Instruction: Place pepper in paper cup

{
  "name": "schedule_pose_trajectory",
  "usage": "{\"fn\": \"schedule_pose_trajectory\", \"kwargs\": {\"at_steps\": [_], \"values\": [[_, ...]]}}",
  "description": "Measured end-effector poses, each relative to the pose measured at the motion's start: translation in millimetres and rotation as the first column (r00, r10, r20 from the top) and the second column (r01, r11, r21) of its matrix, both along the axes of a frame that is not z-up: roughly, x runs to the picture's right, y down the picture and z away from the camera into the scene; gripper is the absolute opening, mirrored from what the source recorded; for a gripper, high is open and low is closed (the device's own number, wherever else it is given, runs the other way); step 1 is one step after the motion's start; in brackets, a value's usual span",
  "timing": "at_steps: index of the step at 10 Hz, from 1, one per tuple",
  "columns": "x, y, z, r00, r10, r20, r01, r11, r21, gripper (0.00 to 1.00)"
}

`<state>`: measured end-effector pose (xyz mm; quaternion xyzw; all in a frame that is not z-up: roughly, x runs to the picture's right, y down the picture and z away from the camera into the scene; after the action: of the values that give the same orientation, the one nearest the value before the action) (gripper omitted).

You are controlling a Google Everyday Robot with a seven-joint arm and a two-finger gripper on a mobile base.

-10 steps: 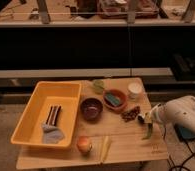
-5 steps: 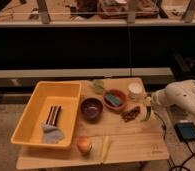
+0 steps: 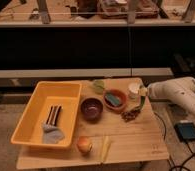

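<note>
While the pepper (image 3: pixel 141 101) hangs from the closed gripper (image 3: pixel 143 93), long axis roughly vertical and tip down, it sits just right of the paper cup (image 3: pixel 134 89), near the table's (image 3: pixel 131 145) right rear edge. Cup lies a touch left and behind the gripper, so my read: short shift left, then release. Orange bowl (image 3: pixel 114 99) is just beside the cup, so overshoot risks dropping there.

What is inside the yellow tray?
In the yellow tray lie a dark striped item and a grey cloth; what the cloth covers is hidden. The gripper is by the paper cup.
</note>
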<state>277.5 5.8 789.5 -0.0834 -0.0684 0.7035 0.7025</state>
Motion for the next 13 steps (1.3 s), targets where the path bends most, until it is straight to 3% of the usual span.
{"fn": "schedule_pose_trajectory", "kwargs": {"at_steps": [2,7,10,13], "values": [[-7,-17,1.5,1.000,-0.004,0.007,0.004,0.9996,0.028,0.07],[-33,-84,15.5,0.999,-0.032,-0.011,0.033,0.9984,0.046,0.07],[-35,-103,20.0,0.999,-0.038,-0.024,0.040,0.9964,0.075,0.07],[-38,-106,20.7,0.999,-0.042,-0.025,0.044,0.9956,0.083,0.07]]}}
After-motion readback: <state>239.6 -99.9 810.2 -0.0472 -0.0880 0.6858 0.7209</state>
